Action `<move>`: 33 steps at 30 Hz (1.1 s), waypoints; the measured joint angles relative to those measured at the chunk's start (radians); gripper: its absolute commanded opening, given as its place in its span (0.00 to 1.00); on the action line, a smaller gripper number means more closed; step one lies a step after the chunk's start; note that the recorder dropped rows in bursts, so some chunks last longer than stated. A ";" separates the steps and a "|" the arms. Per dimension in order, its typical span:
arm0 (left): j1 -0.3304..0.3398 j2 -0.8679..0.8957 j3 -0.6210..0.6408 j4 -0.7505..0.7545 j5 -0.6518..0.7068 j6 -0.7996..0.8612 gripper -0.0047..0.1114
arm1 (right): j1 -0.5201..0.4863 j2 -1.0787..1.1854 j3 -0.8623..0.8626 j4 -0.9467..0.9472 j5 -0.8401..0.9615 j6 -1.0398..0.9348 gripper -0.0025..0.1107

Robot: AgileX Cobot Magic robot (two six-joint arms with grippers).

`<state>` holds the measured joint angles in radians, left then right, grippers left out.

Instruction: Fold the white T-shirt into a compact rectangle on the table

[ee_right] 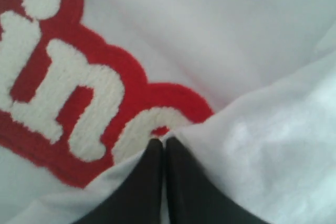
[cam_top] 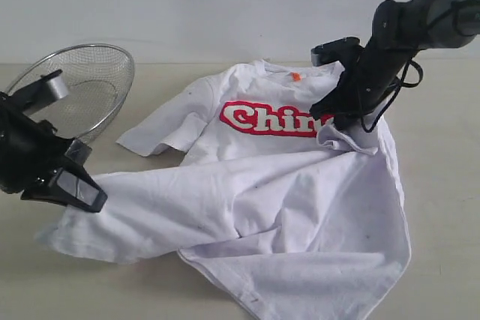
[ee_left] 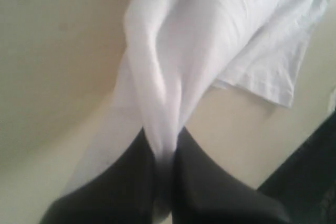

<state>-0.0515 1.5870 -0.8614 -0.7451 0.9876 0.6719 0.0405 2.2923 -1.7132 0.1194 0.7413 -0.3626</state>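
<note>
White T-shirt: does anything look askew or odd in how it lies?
Yes. The white T-shirt lies skewed: its folded-over layer runs diagonally, bunched and wrinkled, hiding the end of the red lettering. The left gripper pinches fabric out at the side, the right gripper at the lettering, so edges do not align.

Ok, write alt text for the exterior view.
A white T-shirt lies rumpled on a beige table, a fold drawn up to its red lettering. The left end effector pinches the fold's left edge, the right end effector its right corner; a wire-mesh basket sits behind on the left.
</note>
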 measured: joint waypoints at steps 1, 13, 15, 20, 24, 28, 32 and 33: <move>0.026 0.000 0.000 0.000 -0.016 0.000 0.08 | 0.000 0.013 -0.034 -0.016 -0.002 0.000 0.02; 0.062 0.106 0.000 -0.133 -0.087 0.062 0.08 | 0.207 -0.258 -0.081 0.167 0.464 -0.003 0.02; 0.062 0.127 0.000 -0.175 -0.066 0.102 0.08 | 0.268 -0.280 -0.029 0.165 0.468 0.010 0.02; 0.062 0.131 0.000 -0.192 -0.089 0.126 0.08 | 0.391 -0.327 0.148 0.079 0.474 0.091 0.02; 0.062 0.131 0.000 -0.192 -0.111 0.126 0.08 | 0.443 -0.359 0.306 0.038 0.449 0.133 0.02; 0.062 0.131 0.000 -0.188 -0.117 0.139 0.08 | 0.468 -0.380 0.450 0.036 0.349 0.168 0.02; 0.062 0.131 0.000 -0.186 -0.117 0.148 0.08 | 0.468 -0.381 0.560 0.035 0.249 0.194 0.02; 0.062 0.131 0.000 -0.180 -0.117 0.150 0.09 | 0.468 -0.381 0.577 0.035 0.232 0.199 0.02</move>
<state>0.0107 1.7185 -0.8614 -0.9250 0.8702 0.8220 0.5084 1.9118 -1.1358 0.1549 0.9737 -0.1637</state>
